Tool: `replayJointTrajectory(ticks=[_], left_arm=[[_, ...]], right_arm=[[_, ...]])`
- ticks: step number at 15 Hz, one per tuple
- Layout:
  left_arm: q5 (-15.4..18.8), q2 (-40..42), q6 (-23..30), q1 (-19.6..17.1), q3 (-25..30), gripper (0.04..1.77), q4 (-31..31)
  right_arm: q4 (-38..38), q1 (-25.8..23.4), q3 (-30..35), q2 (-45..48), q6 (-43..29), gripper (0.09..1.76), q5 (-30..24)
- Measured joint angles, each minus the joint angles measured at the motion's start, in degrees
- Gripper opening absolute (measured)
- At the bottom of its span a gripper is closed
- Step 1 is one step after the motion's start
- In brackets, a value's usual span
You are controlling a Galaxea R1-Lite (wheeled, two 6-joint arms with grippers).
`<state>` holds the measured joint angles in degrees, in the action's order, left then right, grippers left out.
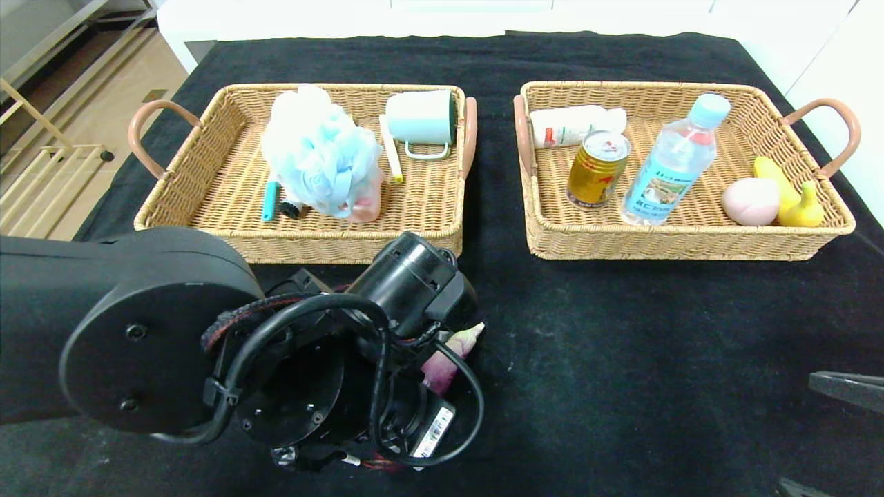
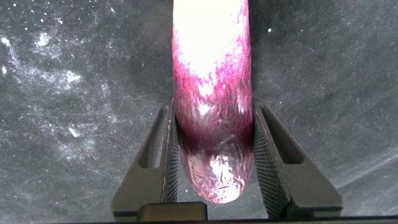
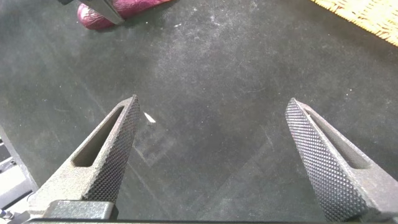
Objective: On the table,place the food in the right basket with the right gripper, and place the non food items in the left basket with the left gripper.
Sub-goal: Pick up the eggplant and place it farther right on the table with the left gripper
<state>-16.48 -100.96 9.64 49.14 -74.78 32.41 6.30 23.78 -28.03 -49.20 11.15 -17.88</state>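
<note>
Head view
surface: black cloth-clad surface (image 1: 621, 345) with faint whitish smudges
left basket: shallow tan wicker tray with pinkish-brown loop handles (image 1: 207, 172), far left of the surface
left basket contents: fluffy pale blue mesh bath pouf (image 1: 321, 155); pale teal mug on its side (image 1: 421, 119); slim pale yellow stick beside the mug (image 1: 391, 157); small blue handle next to the pouf (image 1: 269, 200)
right basket: matching tan wicker tray (image 1: 690, 241), far right of the surface
right basket contents: gold drink can upright (image 1: 598, 168); clear bottle with pale blue cap, leaning (image 1: 673, 162); red-pink peach (image 1: 751, 201); yellow banana touching the peach (image 1: 794, 197); white bottle lying on its side behind the can (image 1: 577, 125)
left arm: thick black jointed arm with white barcode label (image 1: 207, 345), bent low over the near surface in front of the left basket
eggplant: long purple eggplant (image 1: 452, 355), on the surface outside both baskets, pale stem end poking out past the left wrist
right arm: only a black sliver at the near right edge (image 1: 846, 390)

Left wrist view
left gripper: black two-fingered claw (image 2: 214, 158), jaws pressed against both sides of the eggplant (image 2: 211, 93)
eggplant: rounded purple end sits between the pads, rest runs away from the camera along the black cloth

Right wrist view
right gripper: black two-fingered claw (image 3: 211, 152), jaws spread wide, nothing between them, hovering over bare cloth
eggplant: purple end (image 3: 112, 11) visible far off, left claw tip on it
right basket: wicker corner (image 3: 367, 14) at frame edge
</note>
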Motion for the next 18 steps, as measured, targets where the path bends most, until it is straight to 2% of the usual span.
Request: replayJointTrajectory(ticks=[7, 10, 13, 18], left_arm=[[1.16, 3.97, 0.61, -0.02, -0.74, 0.77, -1.05], [4.04, 4.68, 0.69, 0.11, -2.54, 0.77, -4.45], [4.67, 2.97, 0.8, 1.63, -6.56, 0.77, -4.72], [4.52, -3.74, 0.83, 5.77, -16.57, 0.77, -4.33]], right_arm=[[-0.05, 0.06, -0.37, 0.96, 0.74, 1.71, -0.11], [0.0, -0.04, -0.63, 1.16, 0.72, 1.71, 0.11], [-0.02, -0.41, -1.21, 1.66, 0.69, 1.71, 0.17], [-0.13, -0.57, -2.36, 4.3, 0.69, 1.71, -0.09]])
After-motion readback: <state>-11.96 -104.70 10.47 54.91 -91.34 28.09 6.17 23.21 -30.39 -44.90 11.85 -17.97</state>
